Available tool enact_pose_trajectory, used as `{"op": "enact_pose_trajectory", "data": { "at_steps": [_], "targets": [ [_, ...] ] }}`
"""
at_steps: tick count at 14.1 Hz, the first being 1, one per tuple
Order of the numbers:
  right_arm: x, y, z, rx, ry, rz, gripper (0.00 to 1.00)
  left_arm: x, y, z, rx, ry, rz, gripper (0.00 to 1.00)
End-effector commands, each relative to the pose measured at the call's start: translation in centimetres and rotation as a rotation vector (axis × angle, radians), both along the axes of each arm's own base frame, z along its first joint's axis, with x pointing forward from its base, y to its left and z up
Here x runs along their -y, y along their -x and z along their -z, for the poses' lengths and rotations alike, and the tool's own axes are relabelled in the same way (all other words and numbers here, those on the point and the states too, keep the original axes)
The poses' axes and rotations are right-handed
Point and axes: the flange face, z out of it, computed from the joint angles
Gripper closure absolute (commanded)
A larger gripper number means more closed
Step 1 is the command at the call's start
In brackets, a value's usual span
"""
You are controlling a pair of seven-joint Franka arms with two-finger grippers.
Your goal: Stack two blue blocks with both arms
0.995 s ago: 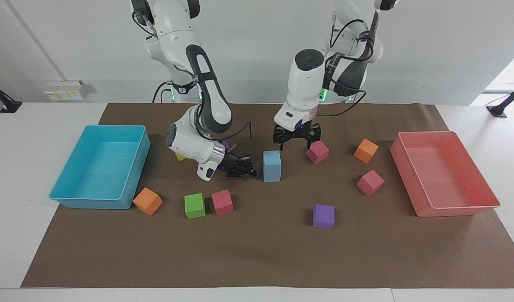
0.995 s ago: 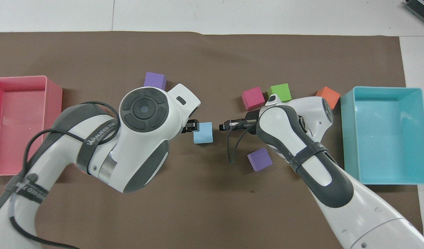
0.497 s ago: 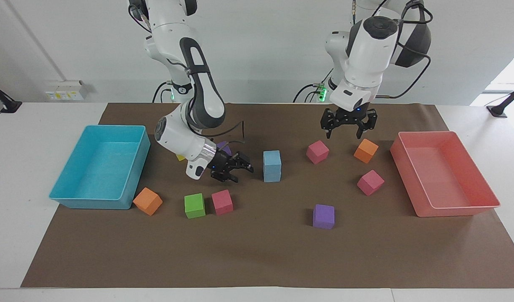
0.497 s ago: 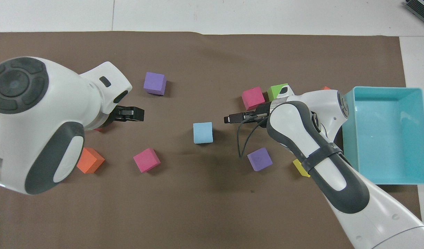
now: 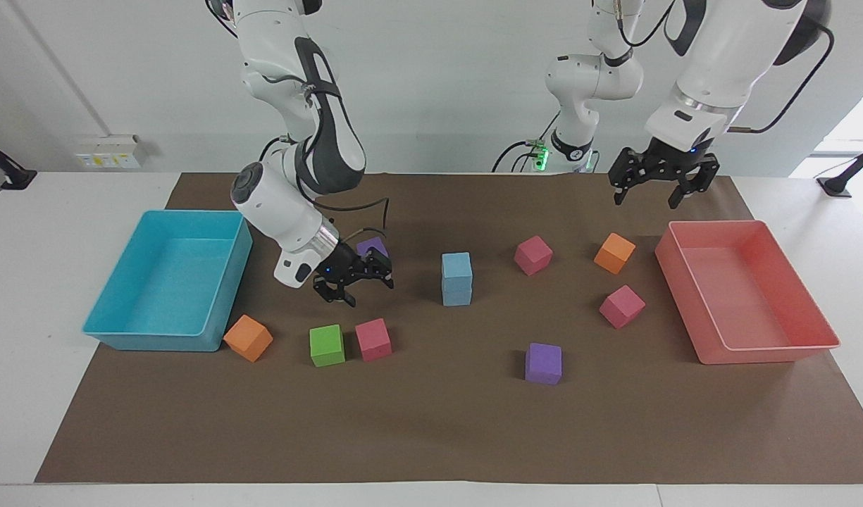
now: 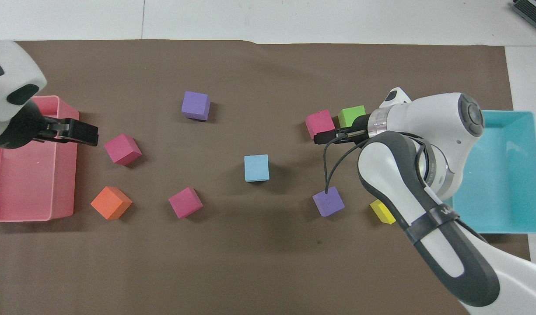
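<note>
On the brown paper mat [image 5: 431, 436] the two blue blocks [image 5: 456, 279] stand stacked mid-table, so the step in hand looks like a clean retreat: the right gripper [image 5: 354, 282], open and empty, and the left gripper [image 5: 662, 184], open and empty above the pink tray [image 5: 769, 352], should lift away without brushing the stack.
</note>
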Motion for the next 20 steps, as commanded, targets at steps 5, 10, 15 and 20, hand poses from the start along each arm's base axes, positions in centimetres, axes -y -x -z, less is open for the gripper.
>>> {"op": "enact_pose_trajectory", "data": {
  "at_steps": [5, 10, 15, 20],
  "targets": [
    [5.8, -0.4, -6.4, -0.199, 0.194, 0.186, 0.0, -3.4, 1.3, -1.7, -0.05, 0.006, 0.016, 0.0],
    [11.9, 0.0, -7.4, -0.24, 0.297, 0.326, 0.0, -3.8, 1.9, -1.3, -0.083, -0.006, 0.013, 0.0],
    [17.5, 1.1, -11.1, -0.192, 0.349, 0.391, 0.0, -4.5, 1.6, -1.4, -0.062, -0.003, -0.007, 0.0],
    [19.5, 3.2, -17.0, -0.113, 0.394, 0.407, 0.0, -4.5, 1.6, -1.4, -0.064, -0.003, -0.009, 0.0]
  ]
}}
